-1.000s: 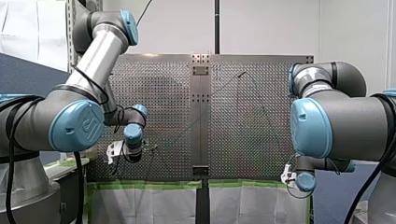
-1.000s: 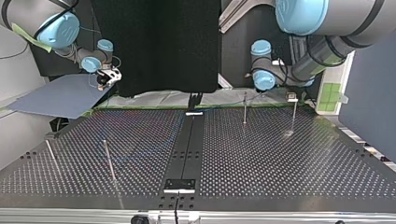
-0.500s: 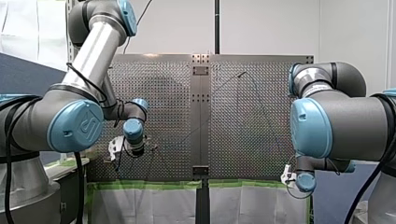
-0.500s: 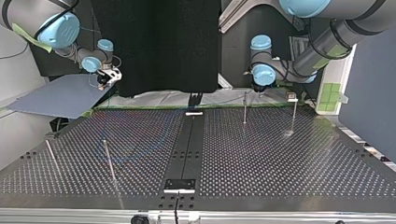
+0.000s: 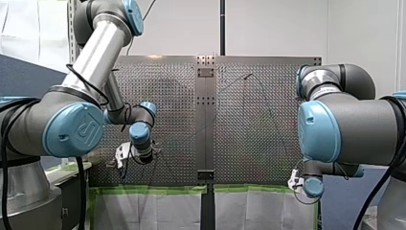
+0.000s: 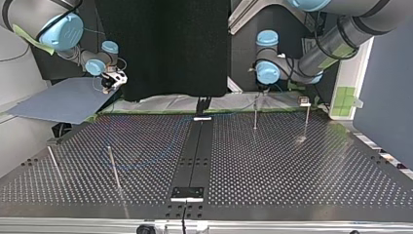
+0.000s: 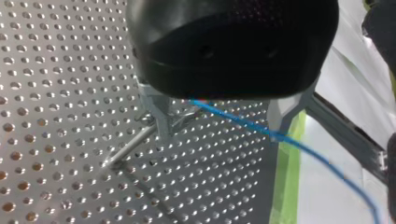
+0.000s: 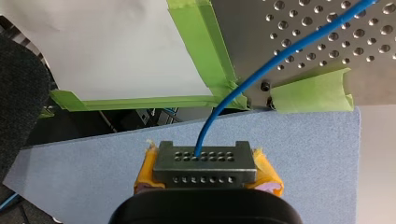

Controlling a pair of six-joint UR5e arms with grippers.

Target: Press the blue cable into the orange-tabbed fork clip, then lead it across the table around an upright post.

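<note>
The blue cable runs from the perforated table down into my right gripper, whose yellow-padded fingers are shut on its end, off the table's corner. In the top view that gripper hangs at the back left. My left gripper stands open above the table. The cable passes loosely between its metal fingers and lies against the inner side of the other one. A thin upright post stands just beside these fingers. In the top view my left gripper hovers over the back post. I cannot make out the orange-tabbed clip.
A second post with a small pale block at its top stands near the back right in the top view. Two more posts lean at the left. A blue-grey board lies under my right gripper. Green tape edges the table.
My left arm has swung toward the top view's left, bringing its gripper over the back post. My right arm has stayed still.
</note>
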